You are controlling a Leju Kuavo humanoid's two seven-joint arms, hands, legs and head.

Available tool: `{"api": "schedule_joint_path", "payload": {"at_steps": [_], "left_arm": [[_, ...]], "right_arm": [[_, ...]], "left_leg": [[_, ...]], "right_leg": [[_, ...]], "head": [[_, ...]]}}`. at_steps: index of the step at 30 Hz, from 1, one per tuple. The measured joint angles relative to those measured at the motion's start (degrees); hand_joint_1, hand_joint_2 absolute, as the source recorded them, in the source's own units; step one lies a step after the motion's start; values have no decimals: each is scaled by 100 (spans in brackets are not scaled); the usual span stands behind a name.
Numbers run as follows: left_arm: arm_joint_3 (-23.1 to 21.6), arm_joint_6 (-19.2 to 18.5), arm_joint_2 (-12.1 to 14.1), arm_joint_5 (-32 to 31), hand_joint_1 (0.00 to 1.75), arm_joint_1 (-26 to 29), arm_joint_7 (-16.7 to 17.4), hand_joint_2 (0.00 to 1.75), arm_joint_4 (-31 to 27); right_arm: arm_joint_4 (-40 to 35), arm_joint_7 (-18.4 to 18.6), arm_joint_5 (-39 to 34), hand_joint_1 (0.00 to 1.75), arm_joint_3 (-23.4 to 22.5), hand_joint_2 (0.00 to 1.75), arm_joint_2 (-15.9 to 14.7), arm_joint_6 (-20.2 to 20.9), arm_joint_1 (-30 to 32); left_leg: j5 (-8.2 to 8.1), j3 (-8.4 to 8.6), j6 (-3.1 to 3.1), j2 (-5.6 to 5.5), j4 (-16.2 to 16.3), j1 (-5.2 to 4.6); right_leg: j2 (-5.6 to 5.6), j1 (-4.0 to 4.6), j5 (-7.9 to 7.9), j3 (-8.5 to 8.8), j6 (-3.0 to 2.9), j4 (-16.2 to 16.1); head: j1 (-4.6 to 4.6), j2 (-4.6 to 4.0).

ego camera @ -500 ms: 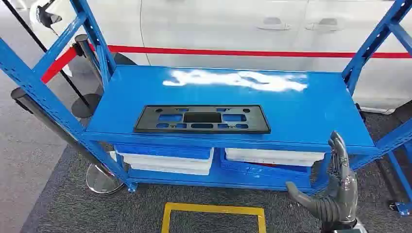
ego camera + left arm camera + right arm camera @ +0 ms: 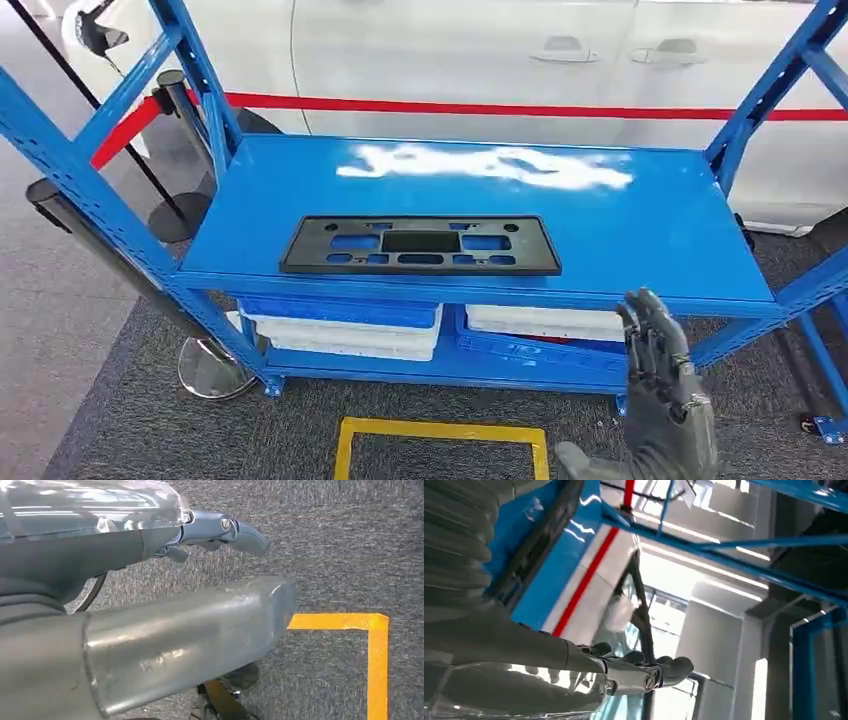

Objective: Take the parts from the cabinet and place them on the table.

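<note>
Black plastic, long and flat with rectangular cut-outs: that is the part I see lying on the blue cabinet, on its top shelf, near the front edge and a little left of centre. It lies flat, its long side parallel to the shelf's front lip, and nothing touches it.

My right hand is raised in front of the cabinet, below the shelf's front edge and to the right of the part, well apart from it. Its fingers point upward and stand spread, holding nothing. From the right wrist camera I see the same hand with its fingers extended against bright windows and a grey wall.

My left hand appears in the left wrist camera, hanging over grey carpet beside a yellow floor marking. The thick thumb juts forward and a dark finger extends above it; nothing is in the hand, and the fingers look apart.

On the lower shelf sit blue and white trays in two stacks, side by side. Behind the cabinet stands a white car with a red barrier tape stretched in front of it.
</note>
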Motion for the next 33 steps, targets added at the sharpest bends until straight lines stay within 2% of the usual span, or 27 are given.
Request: {"api": "schedule_joint_path", "payload": {"at_steps": [1,2,3,4,6,7,8,9,10,12,13,16,18,19,20,21,22,23,24,25,27,28,29,31,33], "left_arm": [[0,-4,0,-11,0,-2,0,0,0],[0,-6,-13,-20,0,-8,0,0,0],[0,-7,-39,-31,0,-10,0,0,4],[0,-6,-46,-37,0,-12,0,0,7],[0,-6,-52,-85,0,-12,0,0,9],[0,-9,-53,-101,0,-5,0,0,11],[0,-7,-53,-105,0,-3,2,0,11],[0,-6,-55,-116,0,-6,2,0,11],[-2,-9,-55,-120,0,-10,2,0,13],[-4,-17,-68,-162,0,-10,4,0,26],[-7,-22,-68,-186,0,-13,4,0,26],[-22,-24,-68,-223,0,-22,11,0,28],[-37,-33,-61,-262,0,-34,11,0,28],[-44,-37,-61,-291,0,-40,9,0,28],[-52,-50,-63,-321,0,-44,9,0,33],[-59,-66,-63,-334,0,-44,11,0,35],[-63,-74,-63,-343,0,-36,13,0,35],[-63,-79,-61,-367,0,-29,15,0,35],[-66,-81,-57,-400,0,-24,20,0,35],[-72,-85,-48,-420,0,-25,24,0,35],[-90,-94,-42,-459,0,-31,26,0,35],[-98,-100,-42,-487,0,-33,28,0,35],[-112,-107,-42,-520,0,-43,28,0,35],[-151,-113,-39,-537,0,-33,28,0,35],[-192,-122,-39,-592,0,-35,28,0,35]], "right_arm": [[0,45,141,0,58,175,-7,-35,-1],[0,91,337,0,113,175,-9,-107,-2],[11,131,508,0,148,175,-22,-168,-1],[20,166,660,0,199,175,-22,-228,-16],[105,292,1067,0,294,175,-44,-373,-37],[172,354,1277,0,356,175,-48,-443,-45],[231,404,1441,0,406,175,-50,-494,-59],[298,470,1624,0,459,175,-50,-551,-87],[372,535,1825,0,511,175,-48,-612,-123],[510,673,2184,0,608,175,-48,-728,-213],[612,749,2376,0,662,175,-48,-782,-278],[857,960,2868,0,789,175,-37,-936,-384],[1055,1125,3214,0,872,175,-9,-1044,-479],[1158,1199,3382,0,913,175,19,-1104,-535],[1248,1274,3526,0,953,175,57,-1152,-579],[1363,1348,3699,0,990,175,96,-1215,-621],[1492,1429,3878,0,1027,175,124,-1274,-666],[1600,1499,4024,0,1056,175,151,-1323,-705],[1703,1556,4171,0,1077,175,179,-1373,-743],[1808,1631,4350,0,1104,175,217,-1427,-789],[1980,1766,4680,0,1169,175,277,-1539,-904],[2067,1857,4888,0,1197,175,306,-1613,-959],[2160,1932,5034,0,1226,175,328,-1659,-1030],[2366,2091,5352,0,1313,175,376,-1753,-1154],[2523,2258,5646,0,1401,175,424,-1845,-1274]], "left_leg": [[13,-2,25,0,-12,-6],[82,37,85,0,-129,44],[133,94,111,24,-189,65],[159,99,152,26,-227,74],[169,67,162,28,-222,71],[168,59,162,29,-219,67],[167,57,160,28,-216,67],[160,66,150,23,-213,69],[150,81,136,13,-206,73],[103,110,75,-1,-171,77],[70,71,24,-2,-137,33],[74,53,-78,-1,-152,57],[5,65,-154,7,-81,86],[-149,-41,-182,14,140,82],[-369,-229,-208,13,523,94],[-597,-469,-232,14,1008,107],[-751,-691,-250,14,1441,110],[-761,-816,-257,14,1656,110],[-640,-813,-259,14,1601,110],[-397,-691,-252,15,1284,111],[148,-234,-224,18,272,111],[123,-119,-184,20,-11,104],[156,-145,-132,9,-43,74],[159,-156,-75,8,-33,59],[226,-134,28,7,-107,103]], "right_leg": [[0,-4,19,12,29,-38],[-2,36,22,27,63,-58],[-10,6,-19,22,60,-1],[-16,13,-210,-87,54,220],[-13,5,-644,-506,75,1077],[-14,2,-765,-714,90,1483],[-16,2,-738,-791,97,1615],[-18,-2,-581,-744,99,1488],[-22,-10,-327,-574,93,1126],[-29,-15,147,-74,62,98],[-25,30,32,-20,39,-32],[-1,61,43,-55,-59,-22],[-21,13,80,-29,-151,-84],[-28,8,74,-30,-186,-91],[-37,10,74,-36,-196,-90],[-48,18,70,-39,-206,-89],[-53,21,67,-45,-211,-82],[-54,22,66,-47,-211,-75],[-54,20,60,-42,-209,-69],[-53,18,53,-37,-203,-61],[-42,11,31,-21,-169,-35],[-43,30,19,-32,-146,-18],[-31,55,17,-50,-108,3],[-35,54,45,-42,-44,-43],[-36,44,32,-54,25,-37]], "head": [[-4,0],[6,0],[15,0],[29,-2],[48,0],[41,0],[44,0],[46,0],[46,0],[50,0],[57,0],[39,0],[41,0],[9,0],[-15,0],[-20,0],[-20,0],[-22,0],[-22,0],[-24,0],[-24,0],[-30,0],[-28,0],[-24,0],[-26,0]]}}
